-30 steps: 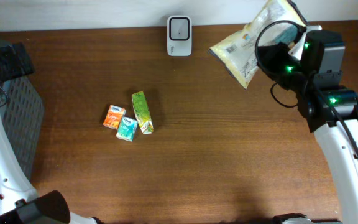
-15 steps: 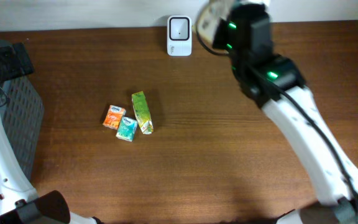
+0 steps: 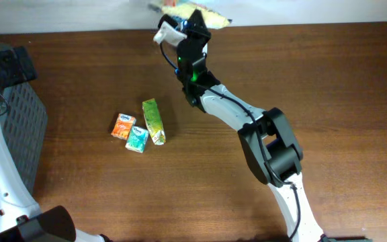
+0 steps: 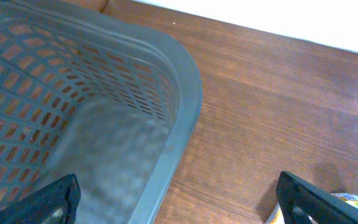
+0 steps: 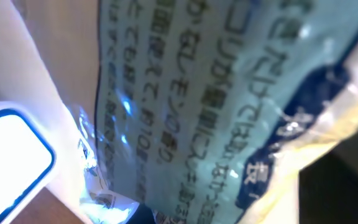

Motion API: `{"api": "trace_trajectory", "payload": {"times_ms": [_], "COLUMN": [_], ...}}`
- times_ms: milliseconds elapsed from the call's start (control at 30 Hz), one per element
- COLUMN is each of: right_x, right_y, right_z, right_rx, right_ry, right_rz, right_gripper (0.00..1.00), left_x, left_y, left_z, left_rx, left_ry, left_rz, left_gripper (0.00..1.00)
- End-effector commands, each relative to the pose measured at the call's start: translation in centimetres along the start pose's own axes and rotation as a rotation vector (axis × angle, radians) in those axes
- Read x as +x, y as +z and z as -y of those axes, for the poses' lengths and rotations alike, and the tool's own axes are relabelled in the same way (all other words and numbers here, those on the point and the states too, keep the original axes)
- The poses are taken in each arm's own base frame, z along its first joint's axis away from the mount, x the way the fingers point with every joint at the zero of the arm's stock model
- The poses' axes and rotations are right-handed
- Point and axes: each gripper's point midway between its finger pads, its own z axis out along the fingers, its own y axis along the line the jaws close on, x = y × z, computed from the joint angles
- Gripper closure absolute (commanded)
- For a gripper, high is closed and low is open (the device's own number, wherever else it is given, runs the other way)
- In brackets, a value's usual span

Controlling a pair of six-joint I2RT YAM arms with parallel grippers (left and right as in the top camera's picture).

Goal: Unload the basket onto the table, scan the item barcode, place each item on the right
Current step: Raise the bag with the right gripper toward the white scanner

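Packet: pinched in right gripper, jaws clamped together on it; held up at rear edge of worktop, left of middle; printed film fills right wrist view
Scanner: white with blue rim; just beside packet's lower left; contact cannot be told; bluish glare on film next to it
Left gripper: jaws wide apart, holding nothing; over rim of grey basket at left edge
Cartons: green carton, orange carton, teal carton; clustered left of centre; well apart from packet
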Motion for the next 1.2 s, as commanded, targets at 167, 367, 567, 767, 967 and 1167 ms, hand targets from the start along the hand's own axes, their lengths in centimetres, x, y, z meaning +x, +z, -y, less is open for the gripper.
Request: {"api": "trace_trajectory", "payload": {"times_ms": [167,367,567,767,967,1167], "right_x": [-1.2,-2.7,-3.2,-0.8,-0.7,-4.8], "right_y": [1.9,1.6,1.3,2.7,2.9,0.5], "right_z": [-1.1,-1.1,-1.3,-1.8,-1.0,2.0], "right_rx": [0.002,-0.007,-0.031,-0.08,-0.054,0.015], "right_ry": [-0.219,-0.184,-0.078,-0.002,0.01,0.248], "right_rz": [0.227,0.303,0.325,0.287,0.299,0.364], "right_gripper": [0.96,0.96,0.96,0.96,0.96,0.96], "left_x": [-0.4,-0.4,-0.4,-0.4,-0.4,-0.4], "left_y": [-0.5,-0.5,-0.5,-0.5,-0.5,-0.5], "left_z": [-0.3,-0.3,-0.3,-0.3,-0.3,-0.3], "left_rx": [-0.007,-0.007,-0.007,-0.007,-0.007,-0.007], "left_ry": [0.006,0.006,0.006,0.006,0.006,0.006], "left_rz": [0.017,0.017,0.018,0.017,0.017,0.017], "left_gripper": [0.01,0.01,0.01,0.01,0.01,0.01]}}
